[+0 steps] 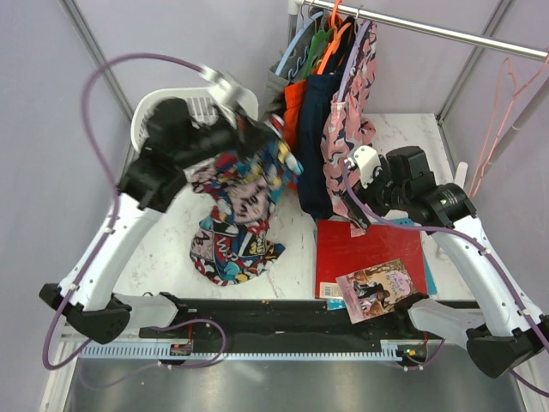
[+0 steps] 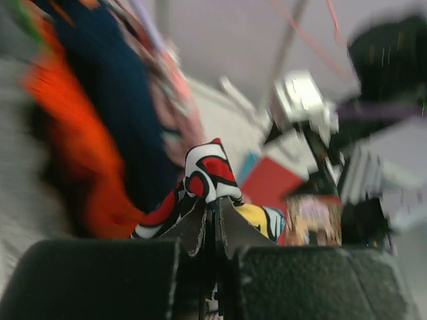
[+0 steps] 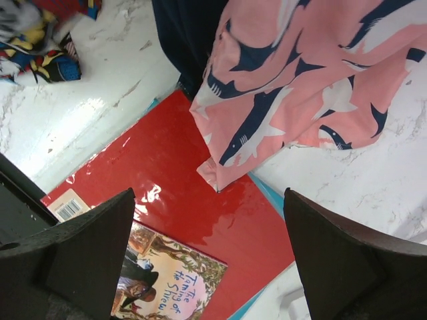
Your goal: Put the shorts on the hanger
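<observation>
1. The left claw (image 1: pixel 256 137) is clamped shut on a fold of the shorts (image 1: pixel 240 206), high above the worktop (image 1: pixel 163 249)
2. In the left wrist view the fold of the shorts (image 2: pixel 210 173) sticks up just beyond the tips of the left claw (image 2: pixel 213 203); the rest of that view is blurred
3. From the left claw the shorts hang down, and their lower end lies bunched on the worktop below it
4. The right claw (image 1: pixel 358 193) stands wide open and holds nothing; between its fingers (image 3: pixel 87 253) the right claw (image 3: pixel 207 200) frames a red book (image 3: pixel 187 180) lying under it
5. The hem of a pink shark-print garment (image 3: pixel 300 87) hangs just ahead of the right claw, with a navy garment (image 1: pixel 317 146) beside it
6. The hanger (image 1: pixel 490 129) hangs from the rail (image 1: pixel 446 33) to the right of the right claw, well apart from the shorts and from both claws
7. A picture book (image 1: pixel 377 287) rests on the red book (image 1: pixel 369 249), nearer the arm bases than the right claw
</observation>
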`<state>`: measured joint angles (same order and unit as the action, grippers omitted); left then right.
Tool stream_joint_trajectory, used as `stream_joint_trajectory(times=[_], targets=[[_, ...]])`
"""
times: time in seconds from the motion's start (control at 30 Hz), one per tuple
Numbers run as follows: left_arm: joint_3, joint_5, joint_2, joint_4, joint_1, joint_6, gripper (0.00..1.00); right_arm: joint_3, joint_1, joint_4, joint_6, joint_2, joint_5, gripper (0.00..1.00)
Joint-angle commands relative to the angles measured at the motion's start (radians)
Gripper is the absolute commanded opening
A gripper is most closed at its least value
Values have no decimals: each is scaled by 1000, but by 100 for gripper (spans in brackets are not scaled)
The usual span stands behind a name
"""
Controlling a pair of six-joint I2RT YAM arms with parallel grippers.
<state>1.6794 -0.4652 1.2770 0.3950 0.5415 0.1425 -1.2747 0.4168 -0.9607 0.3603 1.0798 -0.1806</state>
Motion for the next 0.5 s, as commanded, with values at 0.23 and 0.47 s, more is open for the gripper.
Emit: stream_joint_trajectory(times=[0.23,0.47], targets=[[-443,121,-24,183,442,-431,51,-126,-59,-52,-58,38,-40,98],[-563,-41,-165,165,3,-334,77,-81,-59,-67,9,94,-175,98]])
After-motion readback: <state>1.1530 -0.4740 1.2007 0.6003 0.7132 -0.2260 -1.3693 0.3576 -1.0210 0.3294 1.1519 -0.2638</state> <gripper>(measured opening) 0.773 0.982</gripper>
